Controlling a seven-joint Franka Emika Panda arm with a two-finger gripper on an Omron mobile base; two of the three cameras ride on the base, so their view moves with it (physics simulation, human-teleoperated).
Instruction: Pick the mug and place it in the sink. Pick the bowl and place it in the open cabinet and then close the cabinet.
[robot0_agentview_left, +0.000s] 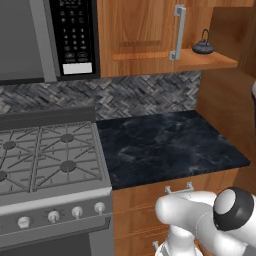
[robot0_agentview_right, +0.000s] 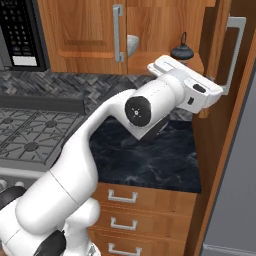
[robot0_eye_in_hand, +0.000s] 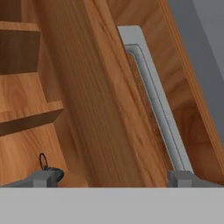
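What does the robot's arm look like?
The arm is smooth, shiny white and tube-shaped, thick and rounded like a bent pipe. Its joints have round black caps with grey middles. The white hand is flat and boxy with small dark slots. The fingertips are small and dark grey.

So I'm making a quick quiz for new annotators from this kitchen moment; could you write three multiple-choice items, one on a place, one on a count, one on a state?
1. Where does the small dark teapot stand?
A. On the stove
B. On the shelf of the open cabinet
C. On the black counter

2. How many knobs show along the stove front in the left base view?
A. Two
B. Four
C. Six

3. How does the gripper stand?
A. Open, holding nothing
B. Shut on the bowl
C. Shut on the teapot

Key: 1 B, the teapot sits on the wooden shelf; 2 B, four pale knobs in a row; 3 A, the hand view shows its fingertips wide apart before the cabinet door's handle.
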